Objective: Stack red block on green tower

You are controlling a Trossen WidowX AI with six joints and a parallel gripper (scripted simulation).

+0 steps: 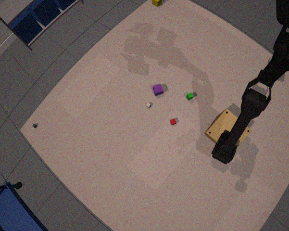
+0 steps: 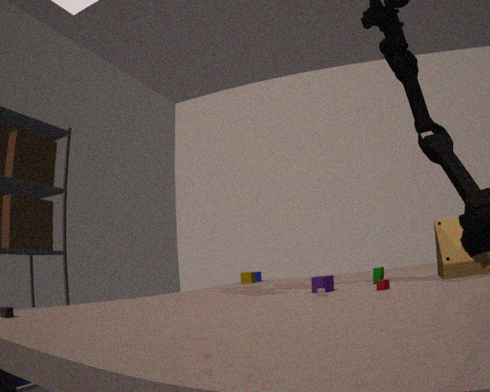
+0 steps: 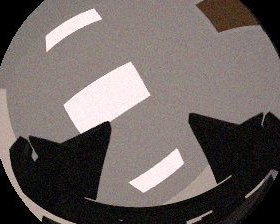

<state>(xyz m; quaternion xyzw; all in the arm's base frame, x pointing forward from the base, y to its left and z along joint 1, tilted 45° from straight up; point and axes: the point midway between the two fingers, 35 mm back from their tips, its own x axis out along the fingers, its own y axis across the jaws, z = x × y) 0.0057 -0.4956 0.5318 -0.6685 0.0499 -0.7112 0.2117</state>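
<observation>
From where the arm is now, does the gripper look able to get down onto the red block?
Probably yes. The gripper is open and raised, pointing at the ceiling. The red block sits alone, apart from the green tower and white block, with nothing above it.

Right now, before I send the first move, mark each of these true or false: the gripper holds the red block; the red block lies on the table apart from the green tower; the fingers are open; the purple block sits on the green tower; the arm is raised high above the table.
1. The gripper holds the red block. False: the fingers stand wide with nothing between them.
2. The red block lies on the table apart from the green tower. True.
3. The fingers are open. True.
4. The purple block sits on the green tower. False: it stands on the table, beside it.
5. The arm is raised high above the table. True.
</observation>
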